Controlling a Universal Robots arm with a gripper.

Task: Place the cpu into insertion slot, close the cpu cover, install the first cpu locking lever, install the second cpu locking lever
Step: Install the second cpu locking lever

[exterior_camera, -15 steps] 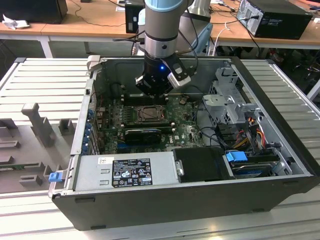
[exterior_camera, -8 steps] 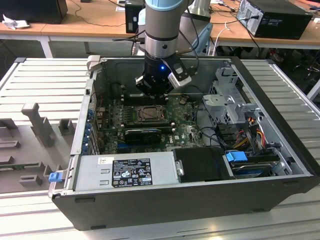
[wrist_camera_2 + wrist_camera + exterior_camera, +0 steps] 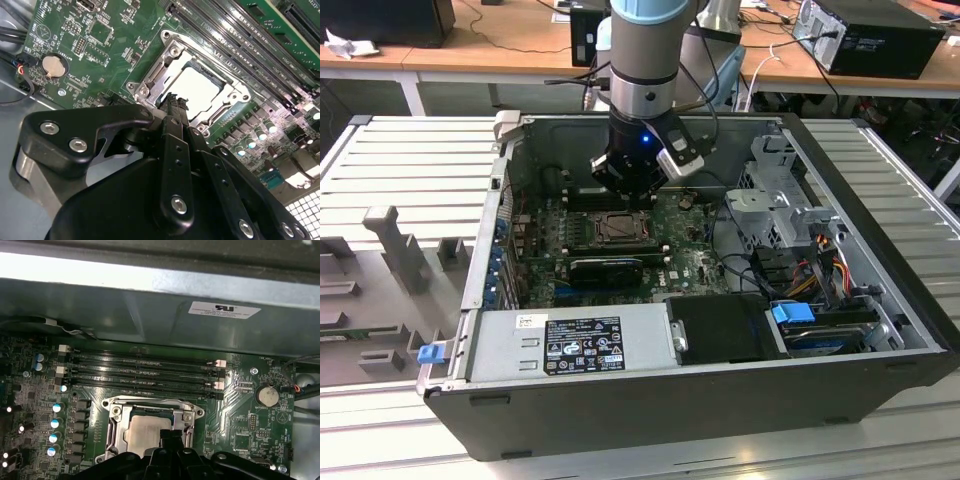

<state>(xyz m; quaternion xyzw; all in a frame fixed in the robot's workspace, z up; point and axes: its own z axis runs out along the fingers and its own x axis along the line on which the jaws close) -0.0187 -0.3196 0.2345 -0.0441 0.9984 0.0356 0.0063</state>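
Note:
The cpu [image 3: 200, 85] [image 3: 142, 432] lies flat in the insertion slot [image 3: 617, 228], its pale metal top showing through the window of the cpu cover [image 3: 170, 50] [image 3: 117, 415]. The cover lies down around the chip. My gripper [image 3: 173, 101] [image 3: 172, 436] [image 3: 625, 195] hangs just above one edge of the socket, fingers pressed together with nothing between them. In the exterior view it stands over the far side of the socket. I can see the locking levers along the sides of the frame.
Long black memory slots [image 3: 145, 372] run beside the socket, toward the grey case wall [image 3: 150, 310]. A coin battery [image 3: 53, 66] sits on the green board. The power supply [image 3: 580, 340] lies at the front, with a drive cage [image 3: 780, 200] and cables [image 3: 810, 270] on the exterior view's right.

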